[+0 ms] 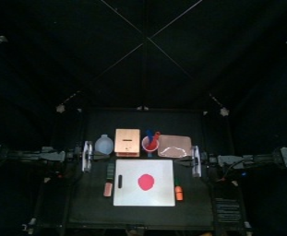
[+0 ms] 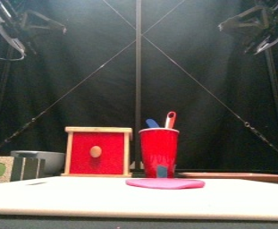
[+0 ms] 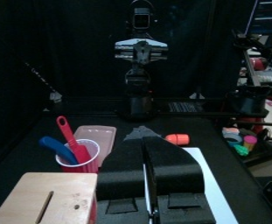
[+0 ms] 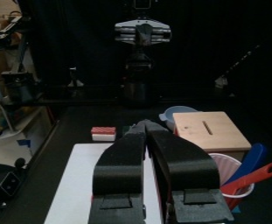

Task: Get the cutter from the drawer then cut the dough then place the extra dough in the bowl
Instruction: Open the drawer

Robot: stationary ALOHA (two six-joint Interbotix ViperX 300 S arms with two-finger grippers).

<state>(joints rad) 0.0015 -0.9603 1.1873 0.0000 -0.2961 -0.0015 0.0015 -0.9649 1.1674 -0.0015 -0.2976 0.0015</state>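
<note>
A flat red dough disc (image 1: 145, 182) lies in the middle of the white cutting board (image 1: 163, 196); from table height the dough (image 2: 165, 183) shows as a low pink-red slab. Behind the board stands the wooden box (image 1: 125, 141) with its red drawer front (image 2: 98, 152) closed. The blue-grey bowl (image 1: 103, 145) sits left of the box. No cutter shows. My left gripper (image 1: 87, 157) hovers at the board's left, my right gripper (image 1: 197, 159) at its right, both raised and shut on nothing. The left jaws (image 3: 148, 140) and right jaws (image 4: 146, 129) are pressed together.
A red cup (image 1: 149, 144) holding a blue and a red toy knife stands right of the box, with the pink tray (image 1: 175, 146) beyond it. A small toy (image 1: 109, 188) lies off the board's left edge, an orange one (image 1: 179, 193) at its right.
</note>
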